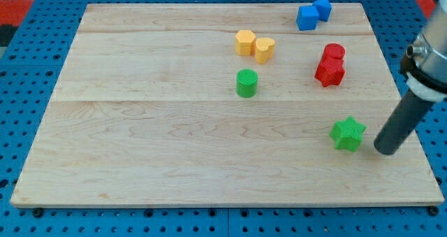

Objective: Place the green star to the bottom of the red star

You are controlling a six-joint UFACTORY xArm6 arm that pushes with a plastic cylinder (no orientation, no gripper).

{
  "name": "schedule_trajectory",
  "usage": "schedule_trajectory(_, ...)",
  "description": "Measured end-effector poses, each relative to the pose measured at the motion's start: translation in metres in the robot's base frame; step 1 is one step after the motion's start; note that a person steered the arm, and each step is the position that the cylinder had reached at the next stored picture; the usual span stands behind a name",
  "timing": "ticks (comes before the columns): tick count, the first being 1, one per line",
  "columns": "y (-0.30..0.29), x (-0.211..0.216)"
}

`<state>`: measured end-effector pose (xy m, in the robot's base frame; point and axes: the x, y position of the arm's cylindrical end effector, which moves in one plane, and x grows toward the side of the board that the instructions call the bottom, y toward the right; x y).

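Observation:
The green star (348, 133) lies on the wooden board (174, 153) at the view's lower right. The red star (330, 71) lies above it, toward the view's top, touching a red cylinder (334, 53) just above it. My tip (385, 150) rests on the board just to the right of the green star, a small gap apart, slightly lower in the view.
A green cylinder (246, 82) stands near the board's middle. A yellow hexagon (244, 42) and a yellow heart (264, 49) touch at the upper middle. Two blue blocks (306, 17) (322, 8) sit at the top right. The board's right edge is near my tip.

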<state>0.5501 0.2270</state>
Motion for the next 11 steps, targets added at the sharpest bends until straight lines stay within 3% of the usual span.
schedule_trajectory(2, -0.114, -0.030)
schedule_trajectory(3, -0.135, -0.037)
schedule_trajectory(5, -0.097, 0.009)
schedule_trajectory(11, -0.098, -0.047)
